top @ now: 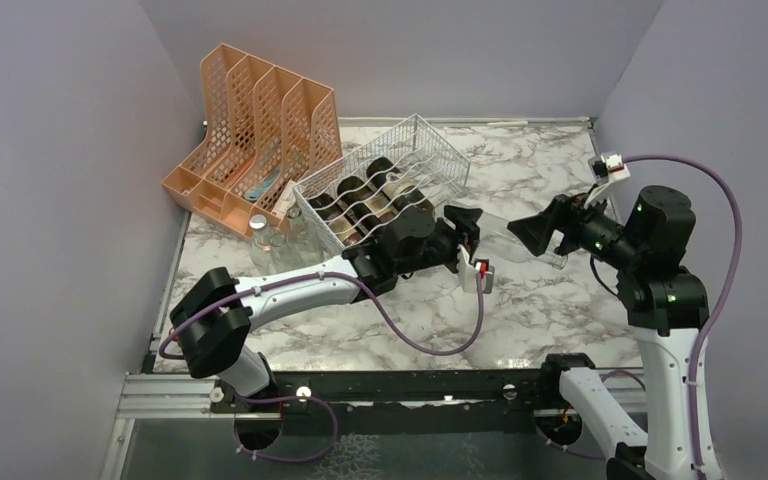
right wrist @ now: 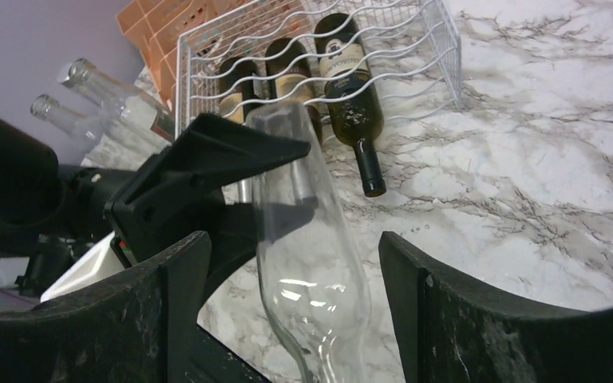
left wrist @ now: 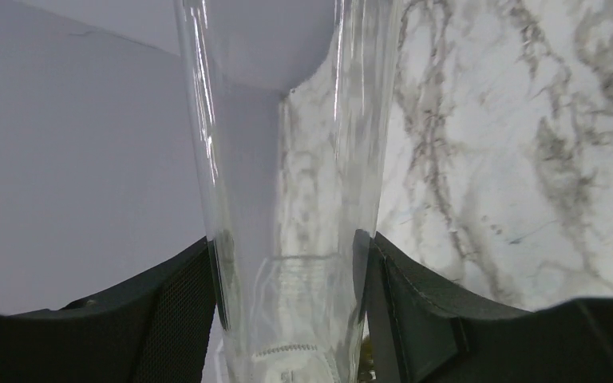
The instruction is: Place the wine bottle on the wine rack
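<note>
Sitting upper centre-left in the top view, the wine rack (top: 438, 150) cradles dark bottles (top: 365, 195). Just right of it, the left gripper (top: 468, 240) pinches the clear wine bottle (top: 500, 243) at mid-frame, outside the rack. The right gripper (top: 530, 234) is spread wide around the bottle's other end.

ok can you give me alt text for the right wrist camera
A clear glass bottle, gripped by the left gripper, lies inside the open right gripper over a marble table. Behind it, a white wire rack holds three dark wine bottles; two more clear bottles and an orange organizer are beside it.
</note>
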Controlling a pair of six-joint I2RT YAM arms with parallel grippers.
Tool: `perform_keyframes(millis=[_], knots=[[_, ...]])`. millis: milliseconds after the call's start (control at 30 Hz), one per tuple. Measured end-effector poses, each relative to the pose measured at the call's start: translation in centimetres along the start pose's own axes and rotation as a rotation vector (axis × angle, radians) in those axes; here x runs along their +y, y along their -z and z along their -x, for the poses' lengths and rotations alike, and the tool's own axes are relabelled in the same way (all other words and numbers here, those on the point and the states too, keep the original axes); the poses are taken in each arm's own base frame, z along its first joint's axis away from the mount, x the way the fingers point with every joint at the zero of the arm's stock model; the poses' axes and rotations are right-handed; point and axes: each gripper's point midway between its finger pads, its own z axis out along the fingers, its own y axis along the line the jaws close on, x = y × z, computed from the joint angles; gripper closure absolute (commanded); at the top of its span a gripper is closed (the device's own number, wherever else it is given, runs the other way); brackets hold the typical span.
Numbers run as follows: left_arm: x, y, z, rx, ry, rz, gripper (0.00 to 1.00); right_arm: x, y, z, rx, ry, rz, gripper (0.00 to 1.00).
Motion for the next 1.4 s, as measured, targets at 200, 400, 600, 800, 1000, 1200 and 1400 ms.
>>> perform_keyframes(millis=[200,400,600,800,1000,1200,1400], knots=[[2.5,0.4,-1.0,0.039,-0.199,0.007,1.0,1.1,-0.1,-1.4,0.039,0.058,0.055,0.19],[2.6,0.8,-1.9,0.065,-0.34,-0.032,1.0,1.3,-0.4,-3.3,0.085,0.074,0.083,0.19],[2.2,0.9,-1.4,0.039,-0.405,-0.078,1.0,0.8,-1.1,-4.7,0.13,0.063,0.087,0.19],[3.1,1.5,0.0,-0.002,-0.424,-0.062,1.0,0.7,-1.6,-5.5,0.155,0.053,0.097,0.2],[4.0,1.8,0.6,-0.011,-0.434,-0.051,1.0,1.9,-2.4,-6.7,0.211,0.089,0.16,0.26],[3.9,2.4,0.9,-0.014,-0.432,-0.066,1.0,1.9,-3.1,-7.1,0.237,0.119,0.162,0.52],[4.0,2.5,1.2,-0.023,-0.437,-0.064,1.0,2.0,-2.8,-6.9,0.225,0.134,0.166,0.97]])
